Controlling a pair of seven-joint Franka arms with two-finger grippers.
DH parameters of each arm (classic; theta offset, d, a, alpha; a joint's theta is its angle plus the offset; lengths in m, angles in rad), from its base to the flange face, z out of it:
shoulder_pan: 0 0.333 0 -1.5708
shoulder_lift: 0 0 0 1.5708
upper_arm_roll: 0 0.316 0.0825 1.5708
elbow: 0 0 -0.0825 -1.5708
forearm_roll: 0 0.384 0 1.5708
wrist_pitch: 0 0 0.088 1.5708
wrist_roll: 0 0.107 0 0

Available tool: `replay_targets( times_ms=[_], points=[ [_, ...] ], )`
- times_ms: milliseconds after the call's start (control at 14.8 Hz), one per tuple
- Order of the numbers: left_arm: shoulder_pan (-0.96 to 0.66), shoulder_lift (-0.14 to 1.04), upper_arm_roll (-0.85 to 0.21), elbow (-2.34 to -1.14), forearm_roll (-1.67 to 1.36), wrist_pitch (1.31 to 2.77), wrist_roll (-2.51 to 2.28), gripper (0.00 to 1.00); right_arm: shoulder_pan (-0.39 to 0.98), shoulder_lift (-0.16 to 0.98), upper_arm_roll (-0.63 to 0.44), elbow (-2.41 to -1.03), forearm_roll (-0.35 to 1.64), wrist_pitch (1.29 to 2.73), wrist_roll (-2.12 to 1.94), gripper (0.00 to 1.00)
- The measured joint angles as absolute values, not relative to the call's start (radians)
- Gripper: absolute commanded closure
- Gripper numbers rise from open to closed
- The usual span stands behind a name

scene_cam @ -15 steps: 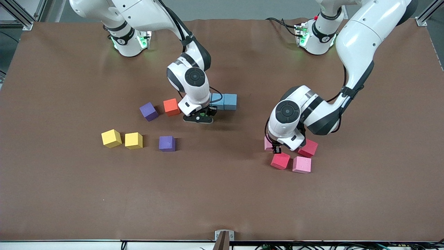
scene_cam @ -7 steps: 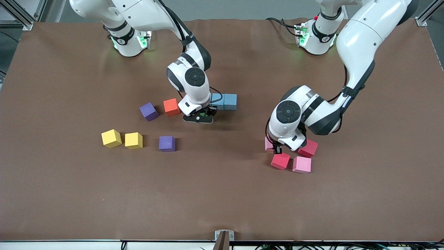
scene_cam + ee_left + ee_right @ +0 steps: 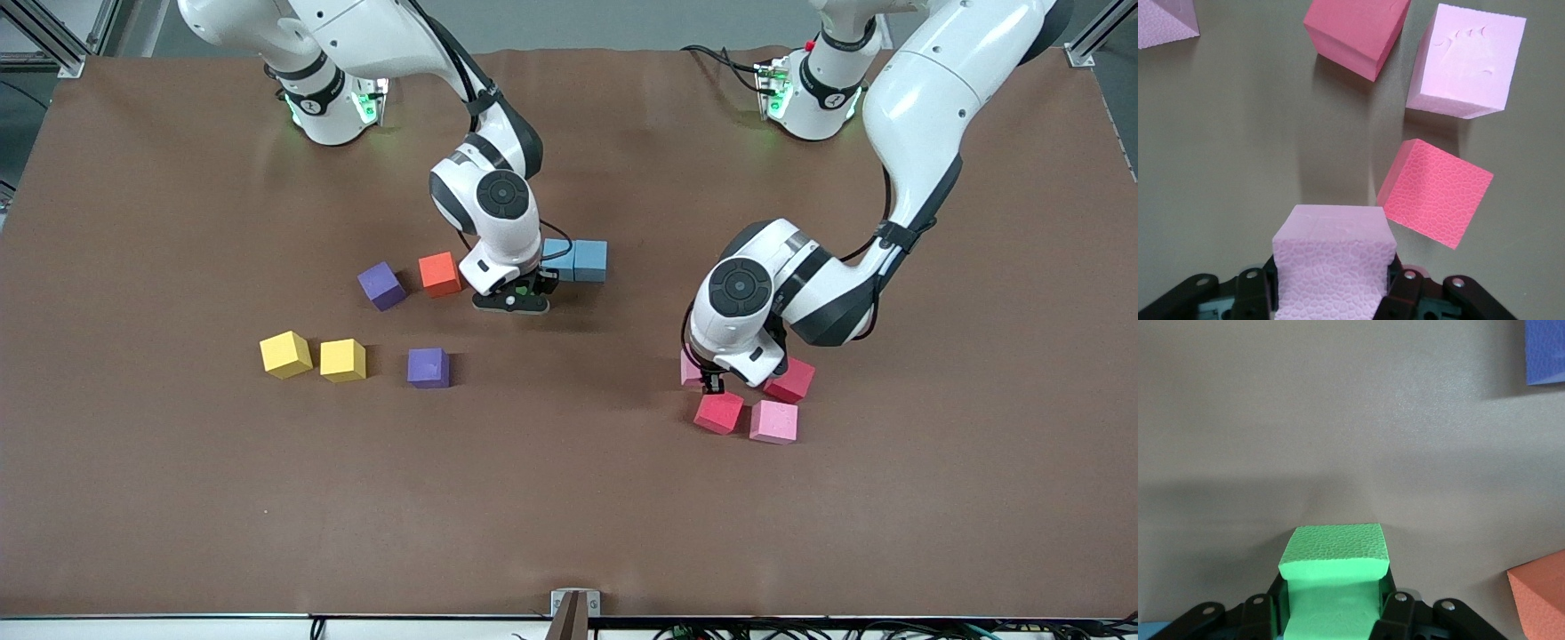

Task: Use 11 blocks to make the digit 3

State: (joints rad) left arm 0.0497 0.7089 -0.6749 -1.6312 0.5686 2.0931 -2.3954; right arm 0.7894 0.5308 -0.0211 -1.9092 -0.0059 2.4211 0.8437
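I am clenching my right hand (image 3: 1331, 613) on the green block (image 3: 1333, 580), holding it low over the tabletop (image 3: 569, 498) just beside the two light blue blocks (image 3: 575, 260) that are sitting edge to edge. The third light blue one is not showing clearly in the front view. The orange block (image 3: 439, 273) is lying close by toward the right arm's end, with a purple block (image 3: 381, 285) next to it and the other purple block (image 3: 428, 367) nearer the front camera. Two yellow cubes (image 3: 313, 356) are sitting farther toward that end, and I am leaving them alone.

My left hand (image 3: 1331, 297) is gripping a pink block (image 3: 1333, 263), raised just above the tabletop amid the loose cluster of reds and pinks: a red block (image 3: 719, 412) and another pink block (image 3: 773, 421) nearer the front camera, and a second red block (image 3: 789, 380) beside the wrist.

The relation I am judging matters most: the blue row is lying right beside my green block, toward the left arm's end, so green can start the column at that bar's end. My right arm is clearly the nearer one to orange and purple for continuing the column. My left arm's pink block is well apart from the blue row and needs carrying toward the right arm's end to begin the middle bar.
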Motion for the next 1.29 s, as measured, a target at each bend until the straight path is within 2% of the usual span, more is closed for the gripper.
replay_targets(
  times_ms=[1286],
  points=[
    [0.05,0.708,-0.685,-1.602,0.558,2.079,-2.395,0.62,0.789,0.53,-0.021,-1.912,-0.005,2.421,0.839,0.98]
  ],
)
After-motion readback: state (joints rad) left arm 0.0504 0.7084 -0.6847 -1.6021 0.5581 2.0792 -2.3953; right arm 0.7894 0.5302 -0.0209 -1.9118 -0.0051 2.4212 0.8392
